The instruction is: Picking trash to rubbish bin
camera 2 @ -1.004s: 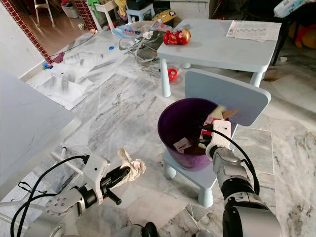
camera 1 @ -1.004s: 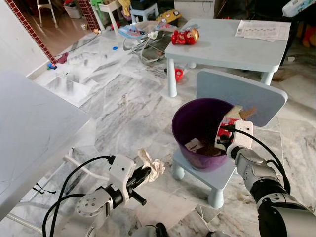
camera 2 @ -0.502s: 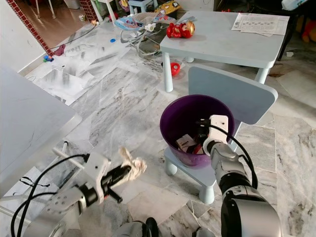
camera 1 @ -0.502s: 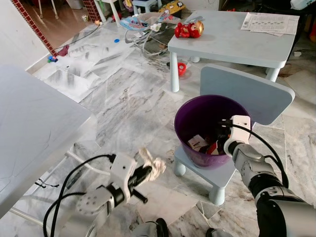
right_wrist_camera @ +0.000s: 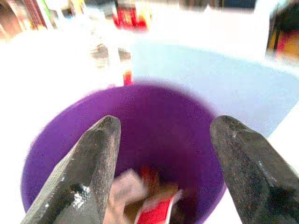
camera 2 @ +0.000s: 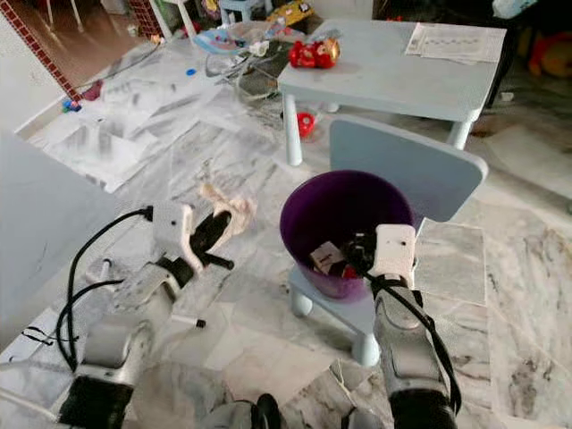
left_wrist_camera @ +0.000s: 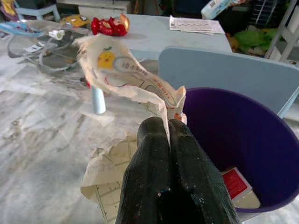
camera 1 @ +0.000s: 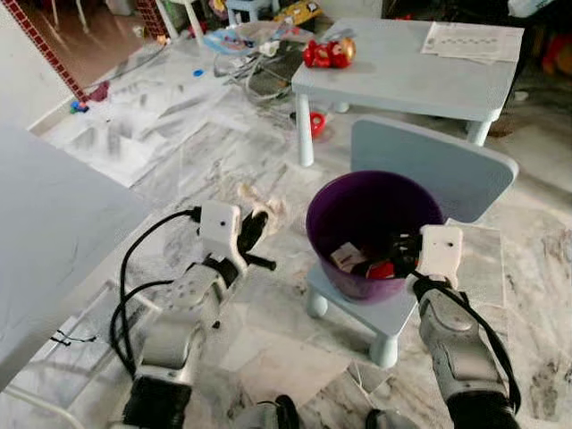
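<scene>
So I've got the left gripper (left_wrist_camera: 168,128) clamped tight on a crumpled printed wrapper (left_wrist_camera: 122,77), a papery thing with a little yellow cartoon and some red lettering on it. The two black fingers are pressed together on one corner, so most of the wrapper flops up and away from the tips. That's fine for carrying, but I'd guess it'll flutter a bit on release.

The purple bin (camera 1: 374,231) is sitting on the seat of a small pale blue kids' chair (camera 1: 437,166), which puts the rim at a handy height for my arms. From the head camera the left gripper and wrapper (camera 1: 259,204) are beside the bin, near its rim but not over the opening yet. So the trash is in hand and close, just not dropped.

The right gripper (right_wrist_camera: 163,161) is over the bin's near rim with its fingers spread wide and nothing between them. The wrist cam looks at a slant into the bucket: there's a red packet (camera 1: 380,269) and a pale card-like piece (camera 1: 345,256) lying at the bottom. That view is pretty blurry, so I can't say more about what's in there.

My read: the left arm needs to swing across until the wrapper hangs above the opening, then let go. Main risk is that the light paper catches the rim or drifts outside.

Behind the chair there's a pale blue table (camera 1: 420,80) with a red toy (camera 1: 327,54) and some papers (camera 1: 474,41) on it.
</scene>
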Robot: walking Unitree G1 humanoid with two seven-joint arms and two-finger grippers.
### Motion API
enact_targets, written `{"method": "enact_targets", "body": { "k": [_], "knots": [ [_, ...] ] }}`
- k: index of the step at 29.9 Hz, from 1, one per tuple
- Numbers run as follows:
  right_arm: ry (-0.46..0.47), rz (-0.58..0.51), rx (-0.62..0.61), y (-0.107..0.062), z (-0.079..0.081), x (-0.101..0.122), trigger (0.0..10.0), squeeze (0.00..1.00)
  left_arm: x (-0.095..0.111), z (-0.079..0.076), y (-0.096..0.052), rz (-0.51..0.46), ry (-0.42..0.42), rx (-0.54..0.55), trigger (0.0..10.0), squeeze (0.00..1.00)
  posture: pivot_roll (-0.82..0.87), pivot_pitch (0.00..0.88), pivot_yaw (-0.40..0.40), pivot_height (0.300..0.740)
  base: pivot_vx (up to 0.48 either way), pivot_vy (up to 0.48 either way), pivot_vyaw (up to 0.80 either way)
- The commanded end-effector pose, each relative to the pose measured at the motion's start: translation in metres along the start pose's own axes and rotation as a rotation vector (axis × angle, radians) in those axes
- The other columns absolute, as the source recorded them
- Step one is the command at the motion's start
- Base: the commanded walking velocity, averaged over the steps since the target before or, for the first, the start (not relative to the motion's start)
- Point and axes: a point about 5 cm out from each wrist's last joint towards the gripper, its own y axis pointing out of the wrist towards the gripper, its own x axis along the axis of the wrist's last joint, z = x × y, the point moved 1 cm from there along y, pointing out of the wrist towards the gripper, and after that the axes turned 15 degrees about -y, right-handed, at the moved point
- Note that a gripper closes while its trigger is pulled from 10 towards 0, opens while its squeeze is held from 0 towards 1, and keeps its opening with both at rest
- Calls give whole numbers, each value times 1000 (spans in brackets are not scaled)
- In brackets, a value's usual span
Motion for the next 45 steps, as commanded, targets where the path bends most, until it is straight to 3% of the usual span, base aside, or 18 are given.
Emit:
{"method": "enact_targets", "body": {
  "k": [1,4,8,12,19,25,26,27,37,45],
  "knots": [
    [-20,-52,9,-7,4,18,10000,1000,-3,4,5,3,-1,8,10000,0,-141,106,148,740,0,0,0],
    [-4,-64,34,-14,5,27,10000,1000,-6,-2,14,9,-19,-23,10000,0,-157,106,152,740,0,0,0],
    [8,112,226,-27,22,14,10000,1000,-19,-16,31,68,-37,-96,10000,0,-217,120,171,740,0,0,0],
    [27,254,303,-47,20,6,10000,1000,-32,-24,45,106,-89,-118,10000,0,-268,138,183,740,0,0,0],
    [78,342,340,-77,14,11,10000,1000,-51,-42,58,170,-104,-127,10000,0,-371,184,197,740,0,0,0],
    [108,382,387,-89,15,14,10000,1000,-55,-52,64,168,-102,-111,10000,0,-400,208,192,740,0,0,0],
    [97,389,408,-92,16,15,10000,1000,-55,-51,65,163,-97,-85,10000,369,-402,213,188,740,0,0,0],
    [90,392,412,-92,17,14,10000,1000,-55,-51,66,158,-98,-70,10000,1000,-404,214,187,740,0,0,0],
    [81,405,466,-100,22,22,10000,1000,-57,-55,69,149,-120,-26,10000,1000,-429,238,185,740,0,0,0],
    [75,406,484,-97,26,21,10000,1000,-51,-48,69,113,-131,10,10000,1000,-401,221,185,740,0,0,0]
  ]
}}
